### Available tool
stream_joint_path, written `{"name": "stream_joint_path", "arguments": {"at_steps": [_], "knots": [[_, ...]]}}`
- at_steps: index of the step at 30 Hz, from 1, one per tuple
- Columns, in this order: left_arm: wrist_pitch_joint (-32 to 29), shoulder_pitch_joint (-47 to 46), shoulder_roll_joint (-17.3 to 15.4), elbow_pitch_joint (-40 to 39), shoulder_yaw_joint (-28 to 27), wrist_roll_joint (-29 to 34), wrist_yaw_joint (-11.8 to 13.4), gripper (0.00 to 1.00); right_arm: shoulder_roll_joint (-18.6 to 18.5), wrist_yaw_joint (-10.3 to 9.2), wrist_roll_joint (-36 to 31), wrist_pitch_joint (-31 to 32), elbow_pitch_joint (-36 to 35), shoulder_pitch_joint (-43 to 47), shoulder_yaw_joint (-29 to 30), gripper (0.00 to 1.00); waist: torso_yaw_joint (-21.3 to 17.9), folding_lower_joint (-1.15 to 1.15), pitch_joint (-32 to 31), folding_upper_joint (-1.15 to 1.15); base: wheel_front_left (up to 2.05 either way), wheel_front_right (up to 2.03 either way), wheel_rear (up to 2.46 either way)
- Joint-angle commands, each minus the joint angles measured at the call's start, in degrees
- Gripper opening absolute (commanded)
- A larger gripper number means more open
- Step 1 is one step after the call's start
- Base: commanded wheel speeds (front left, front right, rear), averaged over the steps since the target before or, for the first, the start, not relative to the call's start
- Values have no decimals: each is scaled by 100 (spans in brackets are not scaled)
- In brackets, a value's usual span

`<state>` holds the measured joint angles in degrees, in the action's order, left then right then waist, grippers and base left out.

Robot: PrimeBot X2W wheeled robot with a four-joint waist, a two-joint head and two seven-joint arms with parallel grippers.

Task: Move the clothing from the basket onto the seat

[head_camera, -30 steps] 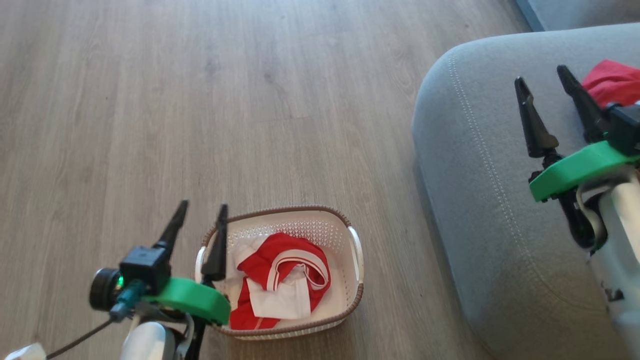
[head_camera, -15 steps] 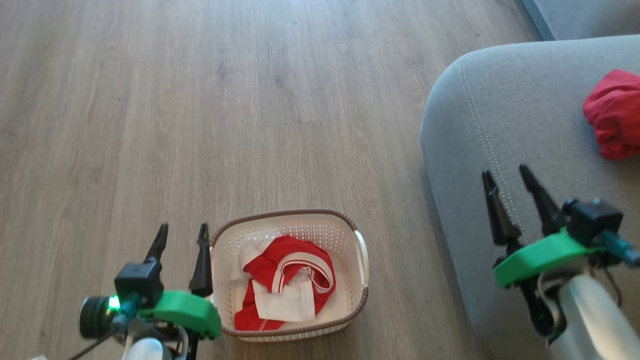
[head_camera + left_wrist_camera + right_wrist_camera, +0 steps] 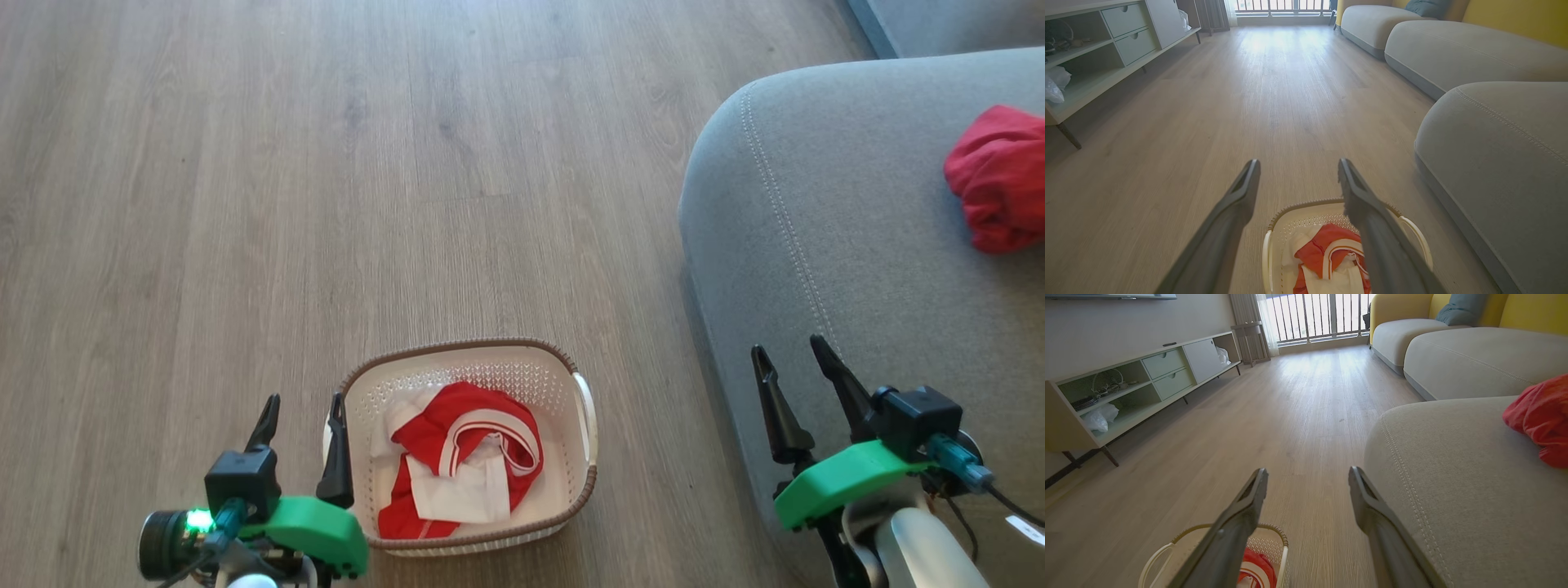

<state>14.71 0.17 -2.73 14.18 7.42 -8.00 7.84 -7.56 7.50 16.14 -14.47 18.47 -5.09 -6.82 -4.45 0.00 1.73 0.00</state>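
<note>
Head view has our right gripper [image 3: 789,345] drawn back from the red garment [image 3: 996,180] lying on the seat [image 3: 816,245], it and our left gripper [image 3: 304,398] both spread and empty, so we reckon the red-and-white garment [image 3: 465,457] in the basket [image 3: 457,347] goes next.

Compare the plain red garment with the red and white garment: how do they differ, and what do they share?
Place: the plain red garment lies on the grey seat; the red and white garment lies in the basket.
Colour: the plain red garment is solid red; the red and white garment has white panels and striped trim.
Shared: both are soft, crumpled fabric.
</note>
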Motion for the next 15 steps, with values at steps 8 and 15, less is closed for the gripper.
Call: {"name": "stream_joint_path", "arguments": {"at_steps": [8,15], "knots": [[29,-183,-15,-191,-117,10,-33,100,14,-1,-58,-52,-182,-151,-55,100,9,0,34,0,0,0,0],[29,-193,-15,-179,-95,-44,-56,100,27,-1,-149,-52,-223,-160,73,100,14,0,51,0,0,0,0]]}}
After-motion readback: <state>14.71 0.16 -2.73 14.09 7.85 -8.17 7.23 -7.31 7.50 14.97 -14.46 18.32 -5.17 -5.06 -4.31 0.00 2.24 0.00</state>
